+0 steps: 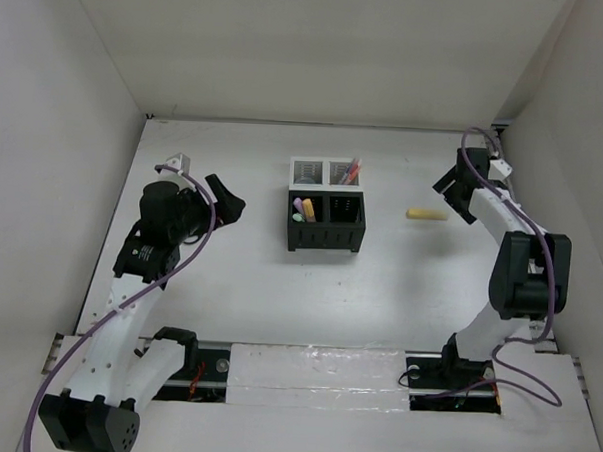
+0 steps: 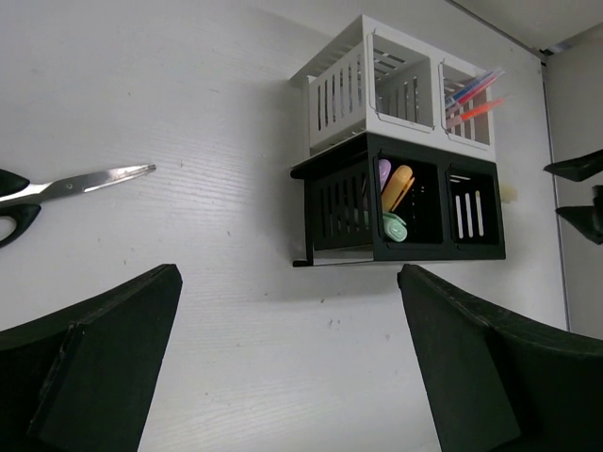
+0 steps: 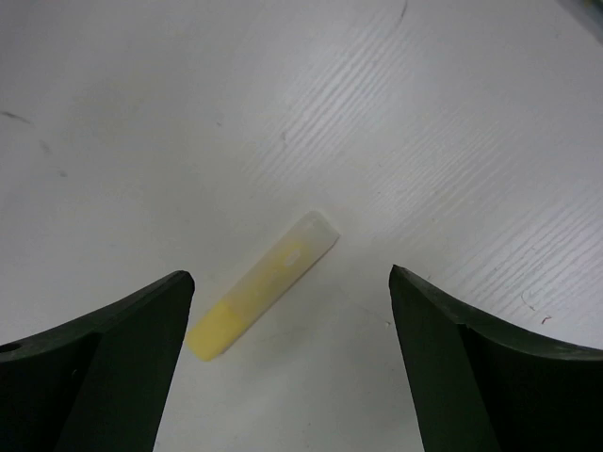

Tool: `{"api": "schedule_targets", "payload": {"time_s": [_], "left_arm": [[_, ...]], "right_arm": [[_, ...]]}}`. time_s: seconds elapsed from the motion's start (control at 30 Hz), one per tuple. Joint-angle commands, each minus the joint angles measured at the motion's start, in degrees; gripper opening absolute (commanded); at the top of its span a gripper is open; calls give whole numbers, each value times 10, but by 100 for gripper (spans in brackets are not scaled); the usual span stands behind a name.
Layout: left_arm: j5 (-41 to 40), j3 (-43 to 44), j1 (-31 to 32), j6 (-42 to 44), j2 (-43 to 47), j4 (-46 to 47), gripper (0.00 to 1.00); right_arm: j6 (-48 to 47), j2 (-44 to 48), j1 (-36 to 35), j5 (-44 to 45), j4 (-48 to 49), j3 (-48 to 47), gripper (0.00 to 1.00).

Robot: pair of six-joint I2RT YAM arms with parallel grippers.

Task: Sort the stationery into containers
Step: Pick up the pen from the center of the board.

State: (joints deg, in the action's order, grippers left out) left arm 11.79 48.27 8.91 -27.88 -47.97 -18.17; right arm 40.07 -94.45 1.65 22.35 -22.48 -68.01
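The containers [image 1: 327, 217] stand mid-table as a square cluster: two white bins [image 2: 377, 89] behind two black ones [image 2: 405, 212]. Red and blue pens [image 2: 474, 94] lean in the right white bin. Pink, orange and green markers [image 2: 396, 193] fill the left black bin. A yellow marker [image 1: 427, 214] lies on the table right of the bins; in the right wrist view this yellow marker [image 3: 266, 284] lies slanted between the wide-apart fingers of my open right gripper [image 3: 290, 279], untouched. Black-handled scissors [image 2: 75, 185] lie left of the bins. My left gripper [image 2: 287, 282] hovers open and empty to the left of the bins.
White walls enclose the table on the left, back and right. The right arm [image 1: 525, 266] reaches along the right wall. The scissors' blade is hidden under the left arm in the top view.
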Motion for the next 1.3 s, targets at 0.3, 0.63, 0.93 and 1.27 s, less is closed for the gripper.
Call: {"api": "schedule_targets", "payload": {"time_s": [0.3, 0.63, 0.93, 1.27], "left_arm": [[-2, -1, 0, 4, 7, 17, 100], [3, -1, 0, 9, 17, 17, 100], [-2, -1, 0, 9, 17, 17, 100], [-2, -1, 0, 9, 17, 12, 100]], "right_arm": [[9, -118, 8, -42, 30, -22, 75], [14, -182, 25, -78, -29, -83, 53], [9, -222, 25, -107, -58, -112, 11], [4, -206, 25, -112, -42, -91, 0]]}}
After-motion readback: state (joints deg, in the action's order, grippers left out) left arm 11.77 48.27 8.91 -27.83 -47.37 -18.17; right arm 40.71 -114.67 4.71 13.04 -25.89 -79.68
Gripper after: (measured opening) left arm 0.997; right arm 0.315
